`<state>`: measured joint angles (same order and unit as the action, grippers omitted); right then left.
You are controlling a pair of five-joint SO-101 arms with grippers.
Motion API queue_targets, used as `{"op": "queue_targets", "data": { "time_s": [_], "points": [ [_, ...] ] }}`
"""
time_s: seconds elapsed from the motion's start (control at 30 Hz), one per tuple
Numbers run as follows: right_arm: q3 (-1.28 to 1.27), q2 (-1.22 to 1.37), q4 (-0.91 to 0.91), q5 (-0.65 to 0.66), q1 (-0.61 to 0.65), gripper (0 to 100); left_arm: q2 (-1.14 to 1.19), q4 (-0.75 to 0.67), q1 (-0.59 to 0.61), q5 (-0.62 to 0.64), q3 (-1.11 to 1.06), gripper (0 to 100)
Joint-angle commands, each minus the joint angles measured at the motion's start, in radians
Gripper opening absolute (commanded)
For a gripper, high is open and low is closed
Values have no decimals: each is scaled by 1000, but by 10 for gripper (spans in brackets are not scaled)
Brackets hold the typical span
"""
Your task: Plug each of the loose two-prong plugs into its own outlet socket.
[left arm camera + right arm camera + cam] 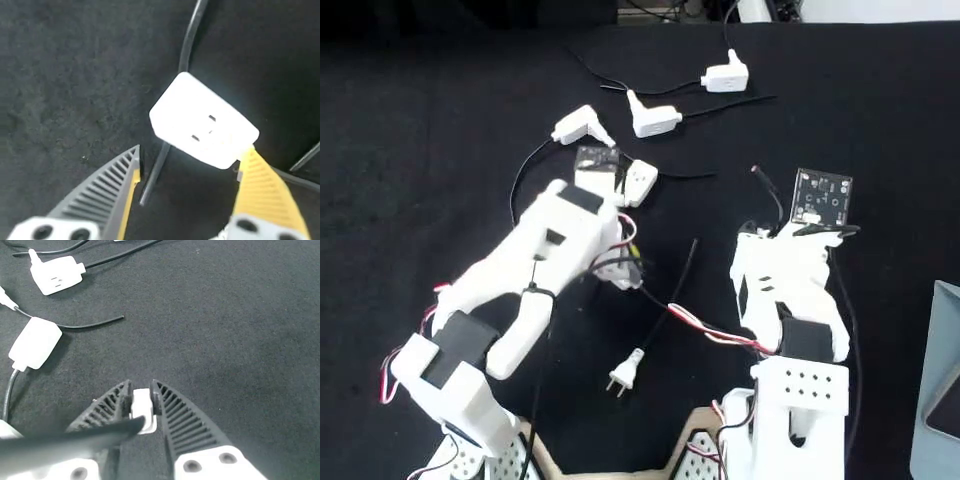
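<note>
Black table (420, 120) with open room on its left side and far right, and a grey box (940, 380) at the right edge. Four outlet sockets (725, 75) sit toward the far side. Left gripper (192, 150) is spread wide, straddling the nearest socket (202, 125). Right gripper (141, 386) is clenched on a small white plug (142, 412). One loose plug (625, 376) lies near the front edge.

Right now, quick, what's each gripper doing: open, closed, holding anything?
Left gripper: open, fingers either side of a white outlet socket.
Right gripper: shut on a small white piece, probably a plug.
</note>
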<state>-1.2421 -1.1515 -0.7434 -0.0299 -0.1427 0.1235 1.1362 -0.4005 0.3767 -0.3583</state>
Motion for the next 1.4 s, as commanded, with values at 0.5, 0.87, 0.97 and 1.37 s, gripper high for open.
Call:
{"op": "queue_targets", "data": {
  "time_s": [0.5, 0.87, 0.97, 1.37],
  "points": [
    [16, -5, 12, 5, -11, 11, -49, -302, -2, 5, -71, 148],
    [16, -5, 12, 3, -8, 11, -61, -61, 62, -213, 65, 116],
    [16, -5, 12, 3, -8, 11, -60, 11, 120, -356, 133, 137],
    [16, -5, 12, 3, -8, 11, -49, -6, 214, -376, 272, 310]
  ]
}}
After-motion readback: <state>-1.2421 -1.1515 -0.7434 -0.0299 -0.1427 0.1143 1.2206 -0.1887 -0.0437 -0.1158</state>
